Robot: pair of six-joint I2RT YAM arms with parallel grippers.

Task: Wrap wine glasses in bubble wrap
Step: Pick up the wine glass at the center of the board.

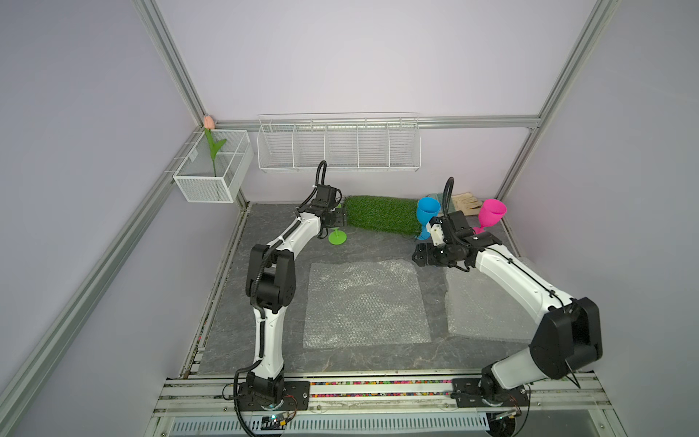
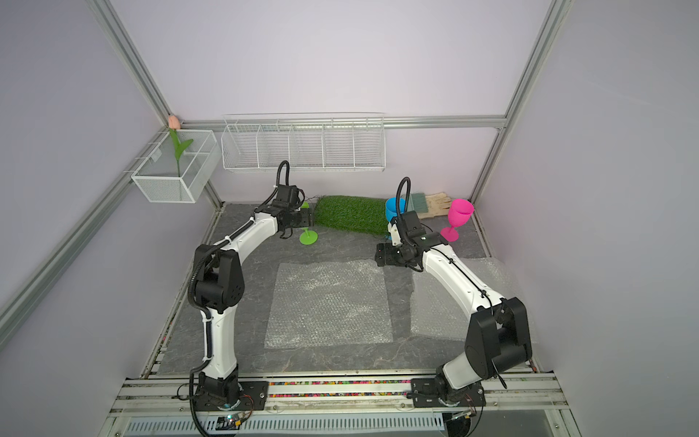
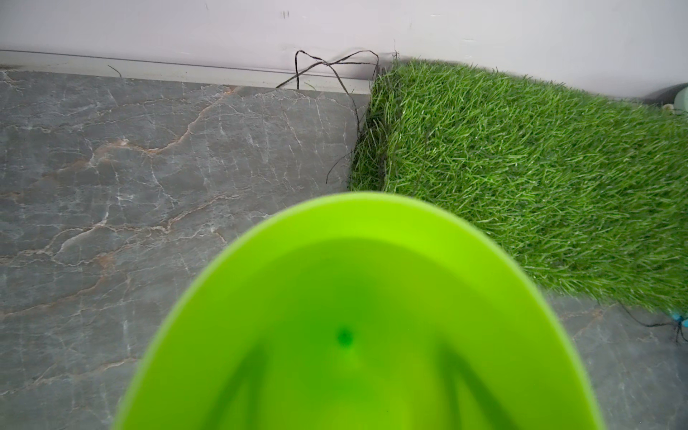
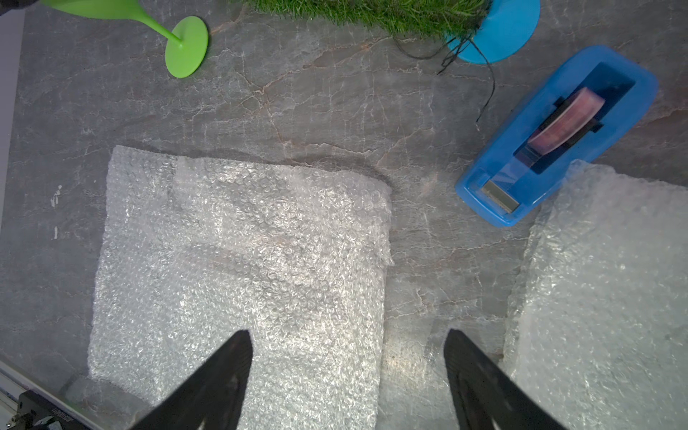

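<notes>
Bubble wrap [image 1: 365, 302] lies flat (whitish, translucent).

Marbled tabletop [image 1: 359, 246] under bubble wrap [image 1: 365, 302]

White arm links [image 1: 299, 232], black joints [image 1: 270, 280], black ribbed cables [image 1: 317, 174] along arms.

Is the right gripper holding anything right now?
No: in the right wrist view the right gripper has its jaws wide apart, with only the bubble wrap and bare table below and nothing between them.
</notes>
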